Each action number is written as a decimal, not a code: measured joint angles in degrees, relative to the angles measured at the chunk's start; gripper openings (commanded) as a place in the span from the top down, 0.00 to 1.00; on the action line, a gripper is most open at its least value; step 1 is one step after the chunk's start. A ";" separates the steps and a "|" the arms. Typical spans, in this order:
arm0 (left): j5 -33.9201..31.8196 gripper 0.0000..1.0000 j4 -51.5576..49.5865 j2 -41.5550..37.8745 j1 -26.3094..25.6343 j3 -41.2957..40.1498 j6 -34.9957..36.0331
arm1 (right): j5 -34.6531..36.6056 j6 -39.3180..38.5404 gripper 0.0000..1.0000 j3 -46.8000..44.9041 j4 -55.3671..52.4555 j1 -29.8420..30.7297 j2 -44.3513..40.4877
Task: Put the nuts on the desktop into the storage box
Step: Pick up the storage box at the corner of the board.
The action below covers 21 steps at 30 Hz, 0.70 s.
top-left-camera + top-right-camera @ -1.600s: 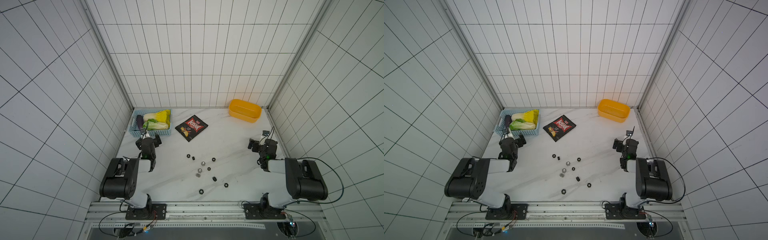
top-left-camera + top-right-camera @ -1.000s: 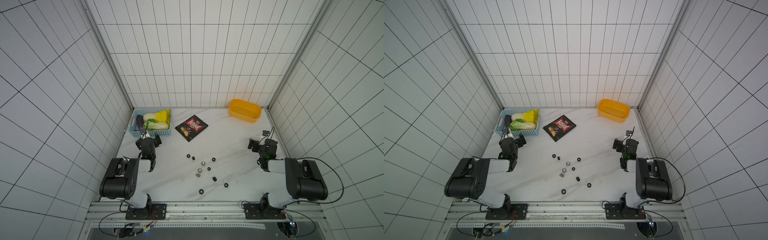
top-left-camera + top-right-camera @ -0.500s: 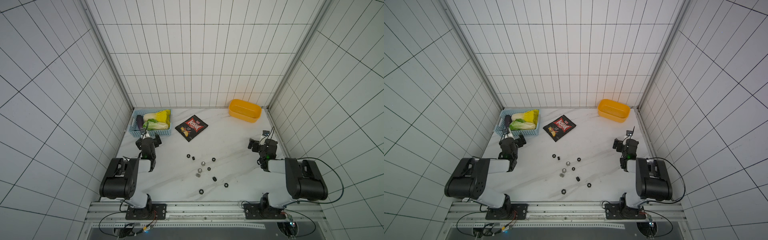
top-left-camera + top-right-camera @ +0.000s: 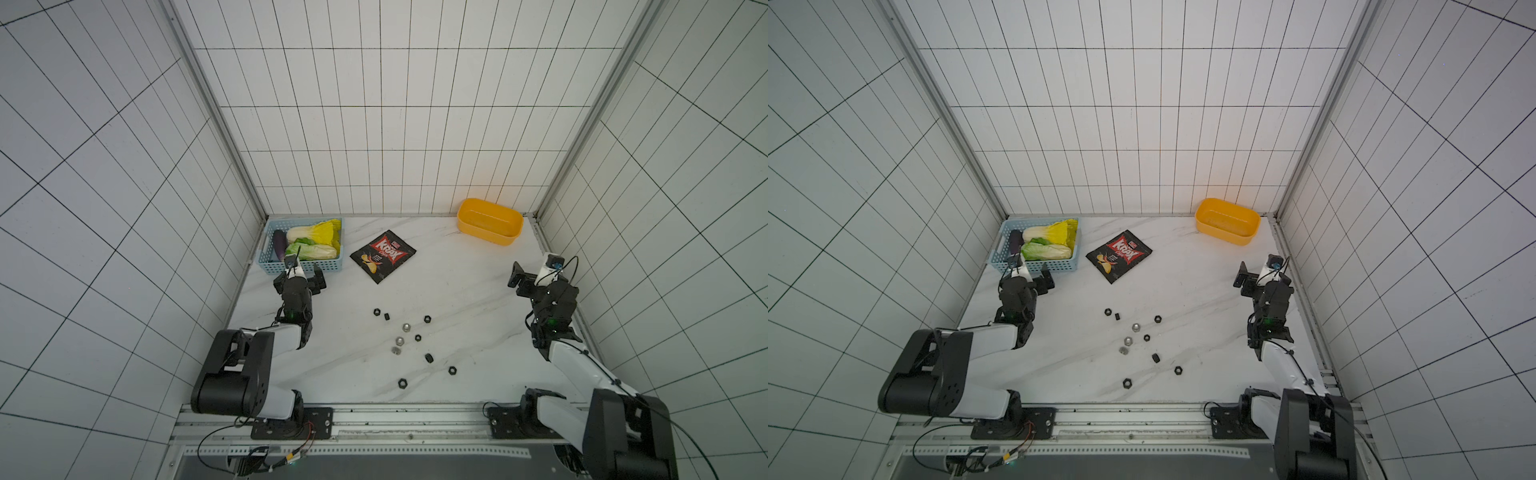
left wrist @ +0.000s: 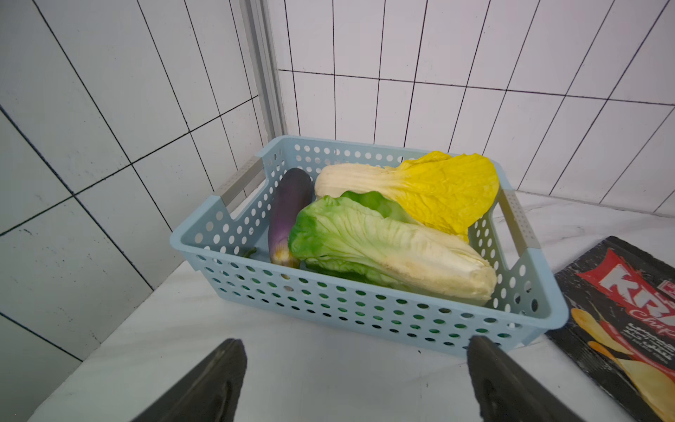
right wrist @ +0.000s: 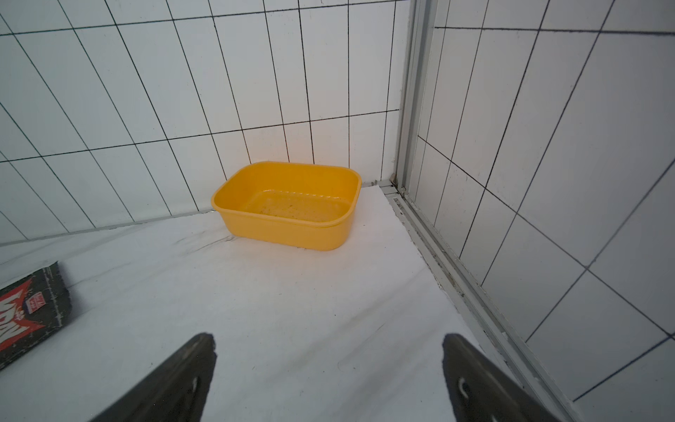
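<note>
10 nuts [image 4: 400, 340] are lying scattered in the middle of the counter [image 4: 457, 291], and the storage box [image 4: 488, 236] is sitting empty at the counter's 1 o'clock corner. Both hands are gaping wide and holding nothing, each pointing toward 12. In a top view the nuts are lying at 4 o'clock from the left hand [image 4: 302, 279] and at 8 o'clock from the right hand [image 4: 534, 276]. The left hand is looking slightly nearer them, while the box is sitting at 11 o'clock from the right hand.

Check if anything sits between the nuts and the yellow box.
Nothing visible does: only white marble desktop lies between the black and silver hexagonal metal nuts and the yellow-orange plastic storage box. The black chip bag lies aside.
</note>
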 measured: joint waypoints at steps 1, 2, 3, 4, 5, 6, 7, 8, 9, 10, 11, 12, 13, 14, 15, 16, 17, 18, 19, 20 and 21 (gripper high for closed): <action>1.01 0.02 -1.86 -2.14 -0.04 0.31 0.20 | -0.26 0.00 0.01 0.07 -2.67 0.00 -2.86; 2.45 0.03 -3.87 -4.20 -0.07 0.85 0.74 | -0.44 0.00 0.01 0.11 -5.22 0.00 -5.42; 3.78 0.02 -5.84 -5.84 -0.11 1.53 1.51 | -0.48 0.00 0.01 0.33 -7.98 0.00 -7.58; 5.33 0.02 -8.26 -7.50 -0.22 2.49 2.25 | -0.37 0.15 0.01 1.03 -11.93 0.00 -9.86; 6.67 0.02 -10.91 -8.96 -0.37 3.69 3.02 | -0.07 0.52 0.01 2.12 -15.80 0.00 -11.56; 7.87 0.03 -13.31 -9.99 -0.48 4.92 3.69 | 0.42 0.94 0.01 3.45 -19.43 0.00 -12.74; 9.53 0.03 -16.83 -10.99 -0.59 6.80 4.57 | 1.18 1.46 0.01 5.16 -23.28 0.00 -13.77; 11.54 0.02 -21.03 -11.67 -0.66 9.25 5.70 | 2.32 2.21 0.01 7.15 -27.12 0.00 -14.53; 13.38 0.02 -25.51 -11.91 -0.72 12.02 6.99 | 3.52 3.10 0.01 8.74 -29.99 0.00 -14.95; 15.47 0.02 -29.99 -11.87 -0.74 15.02 8.31 | 5.18 4.55 0.01 10.67 -33.24 0.00 -15.10; 17.66 0.03 -35.30 -11.67 -0.74 18.58 9.86 | 6.67 6.08 0.00 12.35 -36.02 0.00 -14.97; 19.61 0.02 -39.93 -11.45 -0.79 21.57 11.15 | 7.67 7.32 0.01 13.73 -38.12 0.00 -14.60; 21.16 0.03 -44.33 -11.28 -0.83 24.41 12.31 | 8.57 8.57 0.01 15.19 -40.41 -0.02 -13.88; 22.73 0.03 -48.22 -11.23 -0.83 26.62 13.49 | 8.70 9.57 0.01 16.33 -41.92 -0.02 -12.98; 23.91 0.02 -51.17 -11.32 -0.83 27.91 14.47 | 8.74 10.54 0.01 17.14 -42.82 -0.02 -12.04; 25.16 0.02 -53.99 -11.50 -0.83 28.68 15.47 | 8.68 11.61 0.01 17.79 -43.54 -0.02 -10.67; 26.29 0.02 -56.61 -11.80 -0.83 28.79 16.46 | 8.39 12.59 0.01 18.27 -44.09 -0.02 -8.98; 27.17 0.02 -58.93 -12.11 -0.83 28.74 17.25 | 8.13 13.20 0.00 18.64 -44.54 -0.02 -7.34; 28.09 0.02 -61.29 -12.46 -0.83 28.52 18.10 | 7.93 13.86 0.00 19.12 -44.89 -0.02 -5.27; 28.94 0.02 -63.58 -12.85 -0.83 28.33 18.95 | 7.67 14.51 0.01 19.89 -45.35 -0.02 -2.86; 29.49 0.02 -65.33 -13.25 -0.83 28.11 19.61 | 7.52 15.08 0.01 20.74 -45.70 -0.02 -0.57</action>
